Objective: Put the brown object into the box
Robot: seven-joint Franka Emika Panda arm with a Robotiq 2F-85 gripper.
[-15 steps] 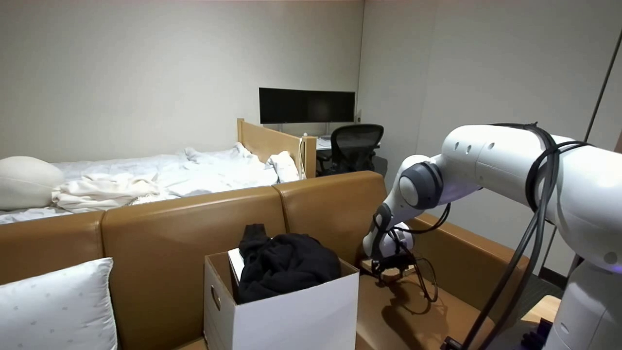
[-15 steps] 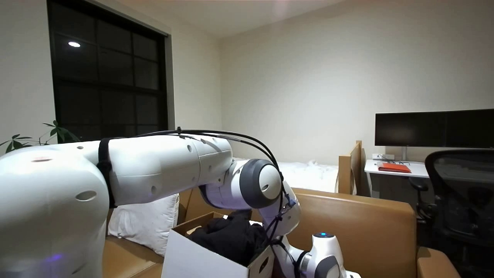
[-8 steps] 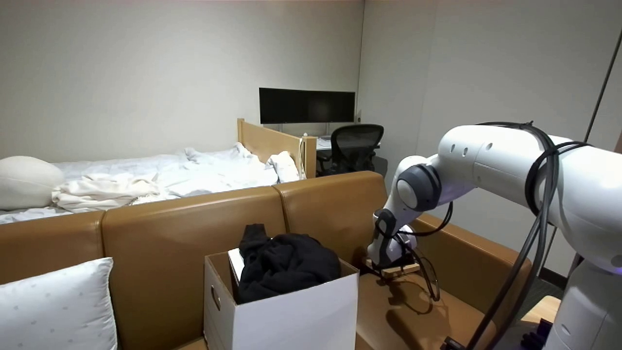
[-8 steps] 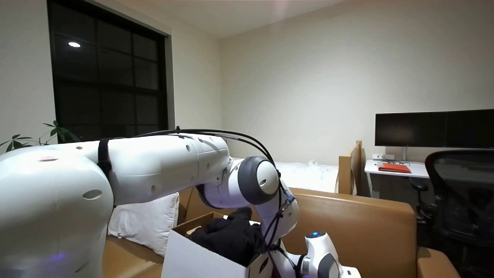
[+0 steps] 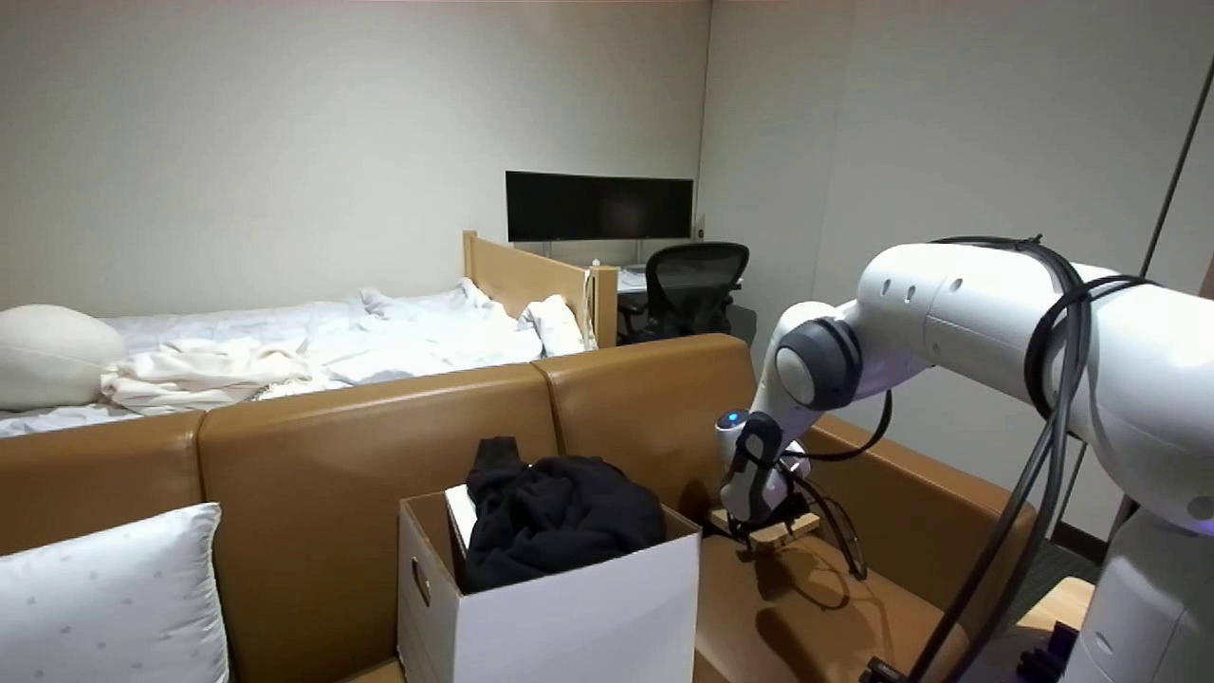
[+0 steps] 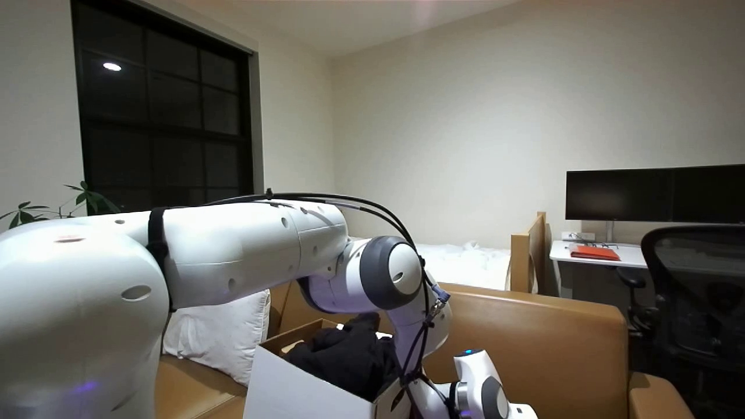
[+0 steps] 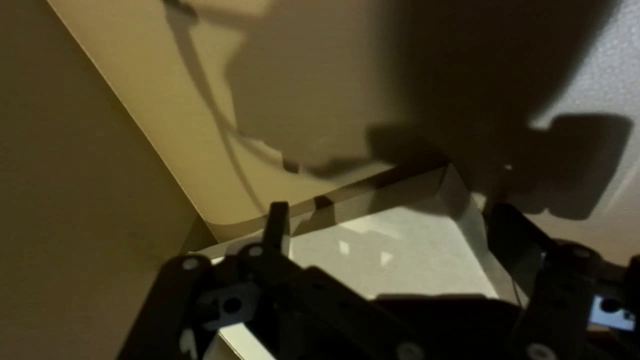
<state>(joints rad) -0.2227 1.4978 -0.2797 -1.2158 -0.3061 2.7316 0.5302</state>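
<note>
Spread gripper (image 7: 390,215) over a flat brown piece (image 7: 415,250) on the leather couch (image 5: 360,446)

The gripper's black, angular fingers (image 7: 276,225) stand wide apart, and in the wrist view the brown piece shows between and below them. Whether either finger touches it cannot be told.

The piece is thin, straight-sided and cardboard-like: a smooth pale face, a narrow band along its edges, one sharp corner in plain sight. It lies on the couch seat outside the box (image 5: 579,626), close to the backrest; in an exterior view its tan side pokes out under the arm (image 5: 1005,313).

The box has smooth white walls, brown inner faces and an oval hand hole in one end. Soft black clothing (image 5: 560,526) is heaped inside in loose folds, rising above the rim, beside a flat white item (image 5: 461,512) too hidden to name.

The couch is brown and softly glossy, with broad padded panels and a finely pebbled grain where light catches it in the wrist view. Blurred shadows fall across it. A plump white pillow (image 5: 114,598) with pale spots leans against the backrest. Behind stands a bed (image 5: 531,277) with a plain wooden end and rumpled white bedding (image 5: 408,327).

The arm is rounded and shiny white, with grey joint bands and black cables (image 5: 1076,351) looped along it. In an exterior view, a red folder (image 6: 595,252) lies flat on a smooth white desk (image 6: 631,256).
</note>
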